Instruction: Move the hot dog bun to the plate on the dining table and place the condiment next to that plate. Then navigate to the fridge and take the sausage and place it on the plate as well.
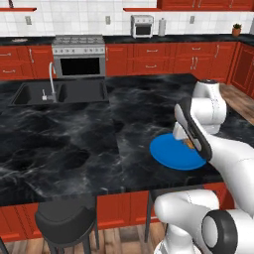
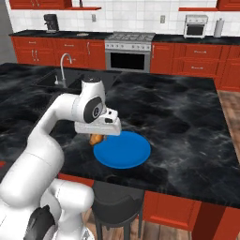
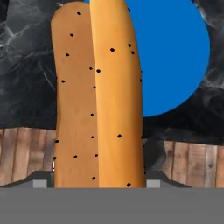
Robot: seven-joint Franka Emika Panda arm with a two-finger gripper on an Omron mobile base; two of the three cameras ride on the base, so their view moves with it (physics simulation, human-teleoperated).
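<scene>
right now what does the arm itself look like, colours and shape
The arm is glossy white, built of rounded tubular links with dark grey bands and round caps at the joints. The boxy white hand carries the gripper; its small dark jaws are mostly hidden. No cables show.

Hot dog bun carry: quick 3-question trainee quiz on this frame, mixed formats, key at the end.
1. True or false: the hot dog bun already lies flat on the blue plate.
2. Where does the plate sit? A) in the sink B) near the dining table's front edge C) on the stove
3. Fill in: the bun is held in the ___.

Key: 1. False, the pincer holds it above the plate's edge. 2. B. 3. Pincer.
</scene>
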